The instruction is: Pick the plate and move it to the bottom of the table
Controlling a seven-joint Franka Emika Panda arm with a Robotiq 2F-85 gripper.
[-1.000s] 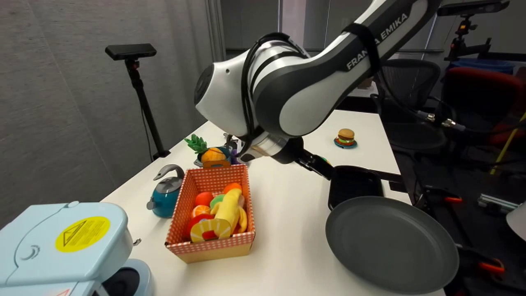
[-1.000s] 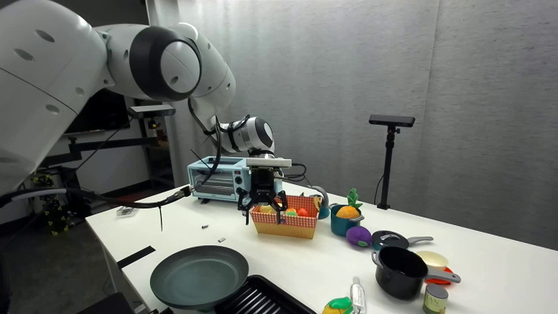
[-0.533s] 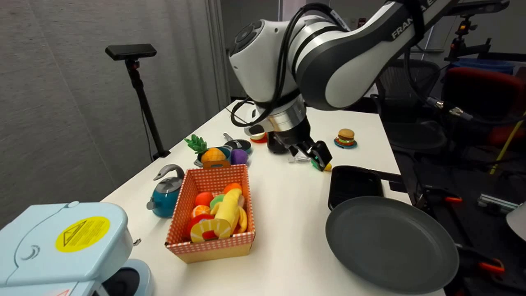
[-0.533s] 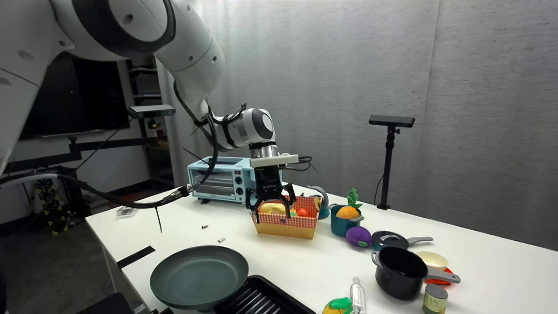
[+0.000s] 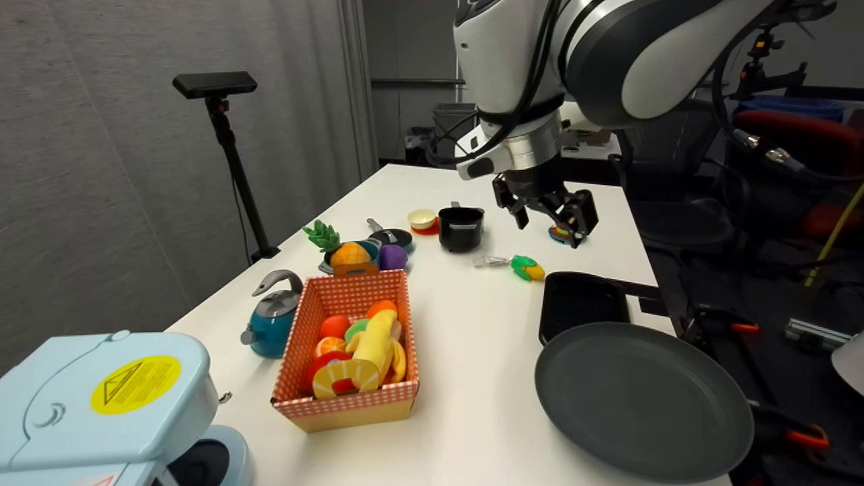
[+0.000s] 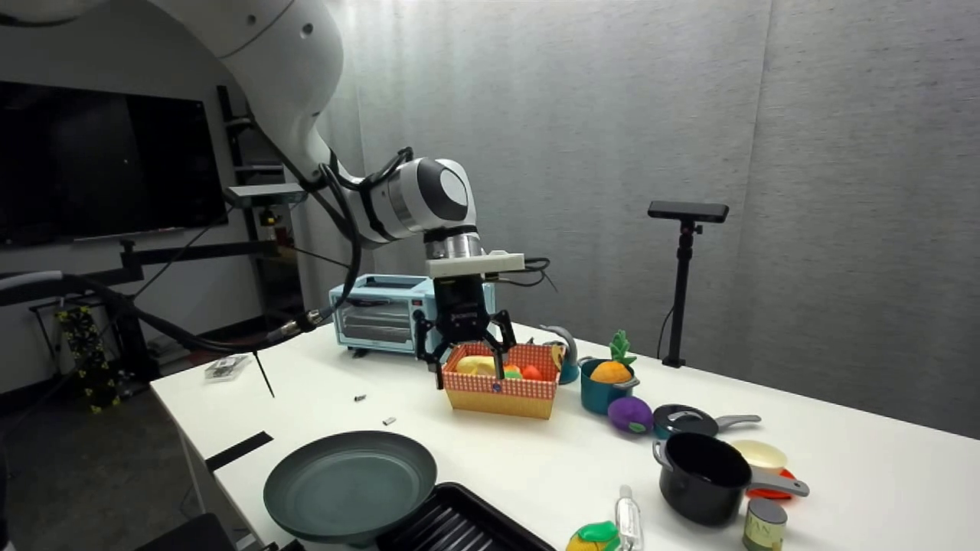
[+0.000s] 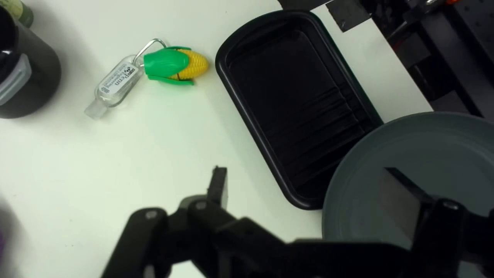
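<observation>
Hand (image 6: 469, 378) spread wide, gripping nothing, up above the table (image 5: 472, 378). I count one plate (image 5: 644, 401), at the table's edge, overlapping one black tray (image 7: 285, 77) in my wrist view; one basket (image 5: 358, 417), several fruits (image 5: 335, 327) inside; one teal pot (image 6: 599, 395), one pineapple (image 6: 610, 373) inside; one black saucepan (image 6: 698, 490), contents unclear.

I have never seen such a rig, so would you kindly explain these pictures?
The machine is a robot arm ending in a two-fingered tool. Both exterior views are taken from outside it, looking over the white table; the wrist view looks down past the tool from the arm itself. On the table are a dark grey plate, a black tray, a fruit basket, a black pot and a light-blue toaster oven, among other things. The tool's fingers stand apart with nothing held; the plate, which is to be moved, lies untouched.
</observation>
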